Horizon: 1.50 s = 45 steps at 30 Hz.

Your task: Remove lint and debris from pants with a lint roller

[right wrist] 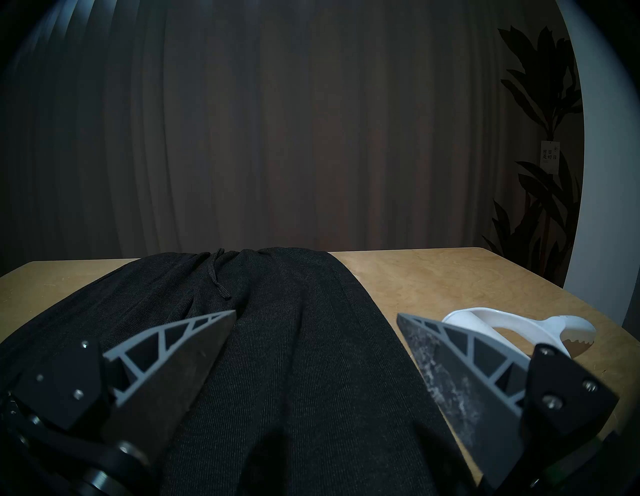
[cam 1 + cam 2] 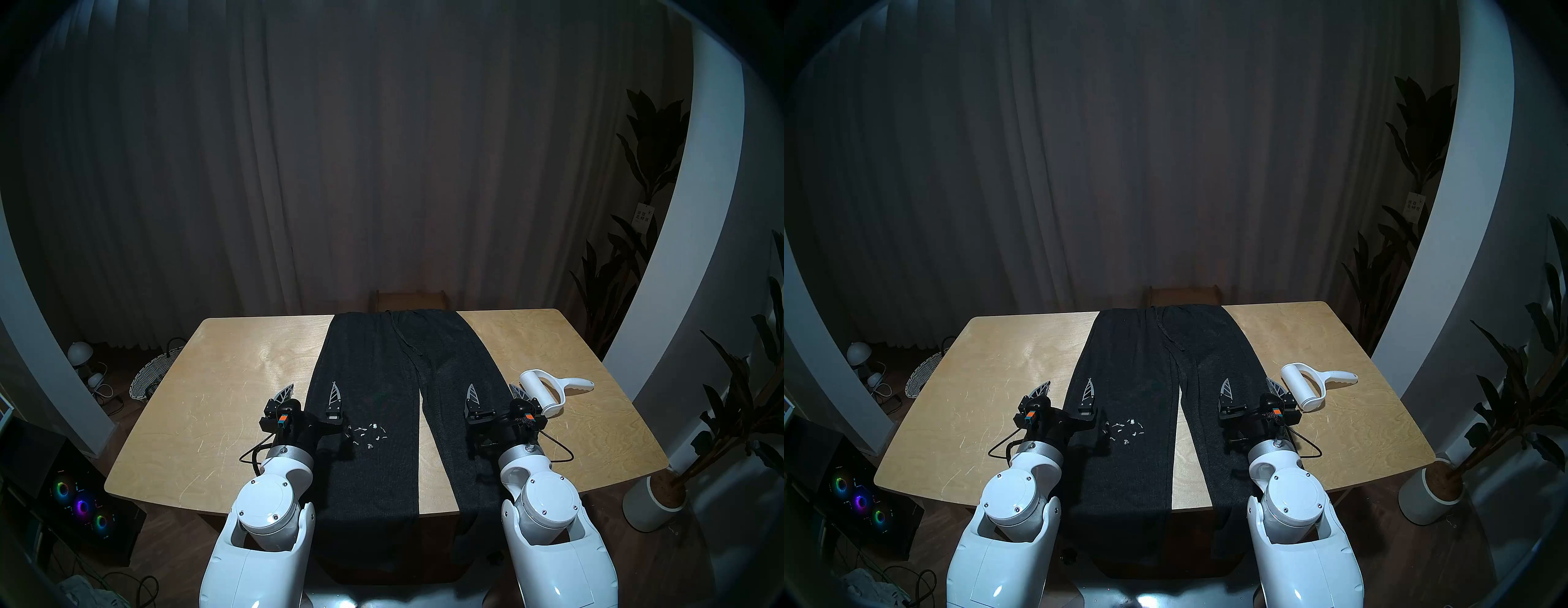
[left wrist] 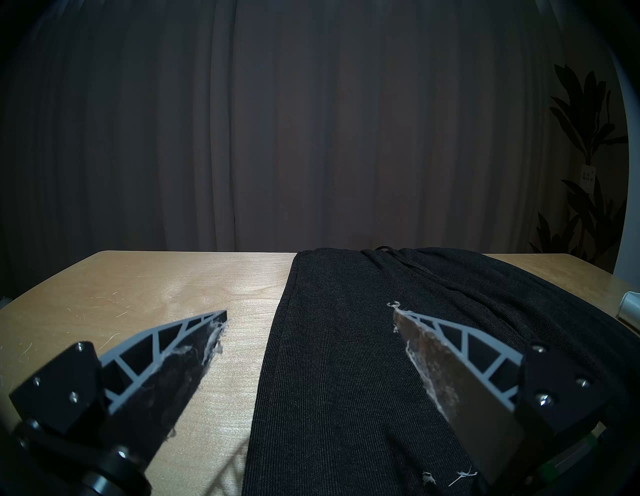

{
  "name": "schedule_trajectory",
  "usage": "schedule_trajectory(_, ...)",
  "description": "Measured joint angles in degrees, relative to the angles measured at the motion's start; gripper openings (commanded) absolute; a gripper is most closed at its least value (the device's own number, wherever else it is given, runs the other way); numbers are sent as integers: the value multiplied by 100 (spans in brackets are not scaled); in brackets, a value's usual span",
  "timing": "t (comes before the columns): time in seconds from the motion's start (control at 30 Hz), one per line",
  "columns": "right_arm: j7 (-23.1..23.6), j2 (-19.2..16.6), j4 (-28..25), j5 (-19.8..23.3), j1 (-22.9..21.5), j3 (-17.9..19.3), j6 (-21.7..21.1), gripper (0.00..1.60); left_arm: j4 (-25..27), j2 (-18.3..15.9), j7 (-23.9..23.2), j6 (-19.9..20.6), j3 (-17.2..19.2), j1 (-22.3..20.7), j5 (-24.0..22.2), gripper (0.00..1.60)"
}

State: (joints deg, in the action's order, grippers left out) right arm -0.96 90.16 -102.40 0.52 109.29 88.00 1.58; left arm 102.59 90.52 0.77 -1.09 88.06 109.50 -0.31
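Note:
Charcoal pants (image 2: 382, 373) (image 2: 1144, 373) lie flat down the middle of the wooden table (image 2: 237, 382), waist at the far edge, both legs hanging over the near edge. White lint and debris (image 2: 367, 435) (image 2: 1125, 429) (image 3: 429, 478) dot the left leg. My left gripper (image 2: 312, 388) (image 2: 1067, 386) (image 3: 310, 311) hovers open over that leg's outer edge, just left of the flecks, with fluff stuck to its pads. The white lint roller (image 2: 547, 392) (image 2: 1306, 386) (image 1: 502, 322) lies on the table right of the pants. My right gripper (image 2: 494, 390) (image 2: 1249, 384) (image 1: 317, 313) stands open and empty over the right leg's outer edge, its right finger close beside the roll.
A potted plant (image 2: 653, 501) stands on the floor off the table's right corner. A woven basket (image 2: 152, 378) and a glowing computer case (image 2: 80, 505) sit on the floor to the left. A chair back (image 2: 409, 299) shows behind the table, before a dark curtain.

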Motion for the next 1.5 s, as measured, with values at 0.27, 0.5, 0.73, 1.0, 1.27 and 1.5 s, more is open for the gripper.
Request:
schedule_trajectory(0.27, 179, -29, -51, 216, 28, 67, 8, 160, -2, 1, -2, 0, 2, 2, 0, 160)
schedule_trajectory(0.5, 353, -49, -344, 500, 151, 141, 86, 160, 162, -51, -24, -1, 66, 102, 27, 160)
schedule_trajectory(0.73, 278, 82, -767, 1176, 153, 320, -643, 160, 487, -67, -150, 108, 215, 211, -231, 160)
schedule_trajectory(1.0, 45, 181, -1262, 1613, 133, 695, -1403, 160, 792, -200, -284, 430, 215, 318, -207, 160)
schedule_trajectory(1.27, -278, 315, -1762, 2038, 284, 1006, -1966, 160, 1006, -292, -322, 642, 224, 474, -95, 160)
schedule_trajectory(1.5, -812, 418, -1962, 2413, 302, 1251, -2279, 160, 1006, -316, -298, 712, 274, 494, -29, 160)
